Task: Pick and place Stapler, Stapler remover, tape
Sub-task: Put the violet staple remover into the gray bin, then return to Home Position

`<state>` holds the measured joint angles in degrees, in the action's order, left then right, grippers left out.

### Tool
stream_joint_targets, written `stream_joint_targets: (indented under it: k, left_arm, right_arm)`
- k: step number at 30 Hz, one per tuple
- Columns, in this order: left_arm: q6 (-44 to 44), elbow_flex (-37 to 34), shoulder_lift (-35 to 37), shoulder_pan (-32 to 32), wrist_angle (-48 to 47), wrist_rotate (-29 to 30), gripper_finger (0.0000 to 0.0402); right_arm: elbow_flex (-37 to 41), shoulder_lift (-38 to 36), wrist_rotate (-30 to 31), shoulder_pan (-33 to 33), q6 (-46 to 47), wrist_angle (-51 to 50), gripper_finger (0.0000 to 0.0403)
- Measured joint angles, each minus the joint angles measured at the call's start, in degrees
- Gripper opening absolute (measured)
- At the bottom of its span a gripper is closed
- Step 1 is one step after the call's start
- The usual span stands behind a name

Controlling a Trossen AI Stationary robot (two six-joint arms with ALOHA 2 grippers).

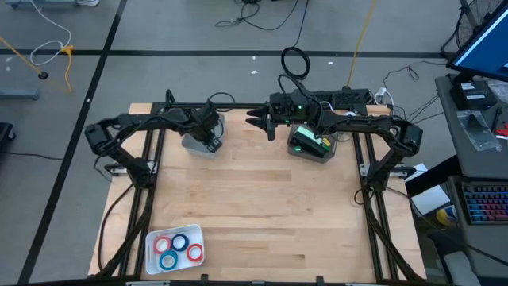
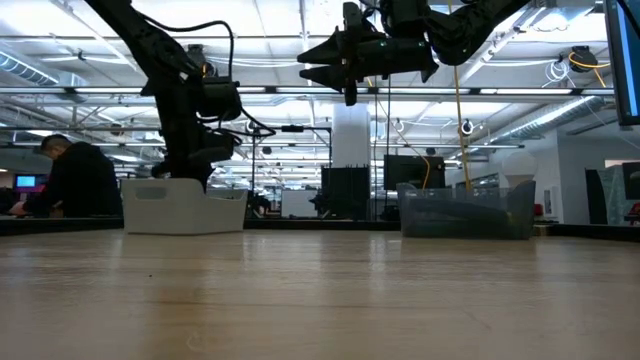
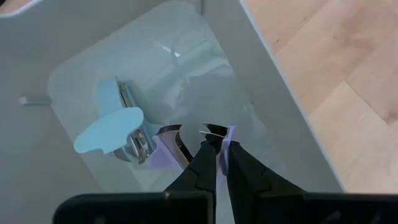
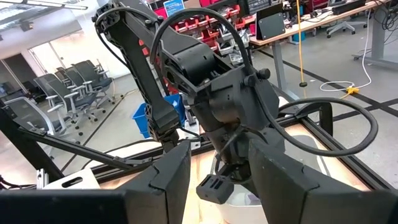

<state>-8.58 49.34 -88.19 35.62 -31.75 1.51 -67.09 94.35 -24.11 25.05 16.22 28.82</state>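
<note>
Right gripper [image 4: 217, 165] w/ fingers [image 4: 163, 176] partly open, framing the left arm [image 4: 205, 81] opposite, its cables [image 4: 323, 118] looping out to one side. Left arm's wrist dips over a white bin [image 4: 249, 208] on the wooden counter [image 4: 348, 177]. Behind: black frame rails [image 4: 74, 149], blue bin [image 4: 146, 118] on the floor, rows of office chairs [image 4: 53, 90], red parts bins [image 4: 199, 25].

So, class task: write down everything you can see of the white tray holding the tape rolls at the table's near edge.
The white rectangular tray looks like shallow plastic with rounded corners. It lies flat on the light wooden table, slightly skewed, near the front edge on the left arm's side. Inside sit four small tape rolls with white cores, two red and two blue, packed close together. Nothing else touches it; both arms are far off at the back bins.
</note>
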Motion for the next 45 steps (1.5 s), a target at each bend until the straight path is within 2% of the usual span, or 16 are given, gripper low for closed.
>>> stream_joint_targets:
  k: [14, 21, 26, 33, 37, 45]
  left_arm:
    - [1.06, -0.02, -0.03, 0.15, 0.63, 0.0, 0.0074]
    - [2.37, 0.06, -0.03, 0.16, 2.15, -0.02, 0.0077]
    - [3.11, 3.88, 1.47, 0.66, -0.1, -0.17, 0.0078]
    - [5.71, 10.96, 8.99, -0.04, -6.62, -0.04, 0.0078]
    - [5.7, 11.19, 14.6, -1.53, -8.55, -0.03, 0.0079]
    - [4.06, 11.09, 24.03, -5.94, -15.95, -0.18, 0.0079]
  right_arm:
    - [0.0, 0.0, 0.01, -0.02, 0.2, -0.01, 0.0154]
    - [0.0, 0.0, 0.0, -0.02, 0.22, 0.0, 0.0156]
    - [0.0, 0.0, -0.01, -0.02, 0.22, -0.5, 0.0156]
    - [-0.02, -0.55, -0.01, 1.31, 2.0, -7.49, 0.0157]
    - [-0.02, -0.57, -0.21, 1.69, 2.12, -9.58, 0.0157]
    - [-0.02, -3.58, 0.0, 0.37, -4.64, -14.32, 0.0157]
